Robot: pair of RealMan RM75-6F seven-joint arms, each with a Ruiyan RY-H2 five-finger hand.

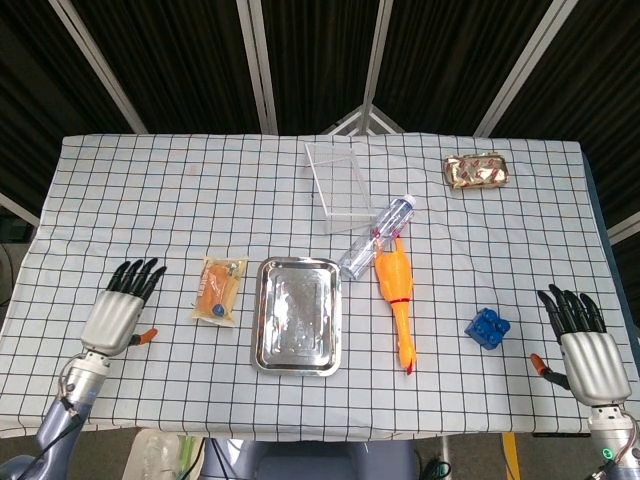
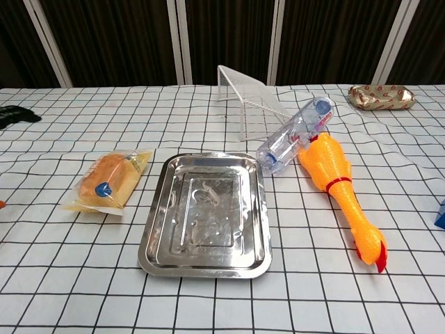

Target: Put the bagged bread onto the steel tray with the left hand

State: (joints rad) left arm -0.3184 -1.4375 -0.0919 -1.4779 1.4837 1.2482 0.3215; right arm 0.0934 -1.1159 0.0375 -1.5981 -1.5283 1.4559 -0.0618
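Note:
The bagged bread lies flat on the checked cloth, just left of the steel tray, which holds nothing. My left hand hovers open, fingers spread, a short way left of the bread and apart from it. In the chest view only its dark fingertips show at the left edge. My right hand is open near the table's front right corner, holding nothing.
A clear bottle and an orange rubber chicken lie right of the tray. A clear box stands behind them. A blue block sits near my right hand, a foil packet at the back right.

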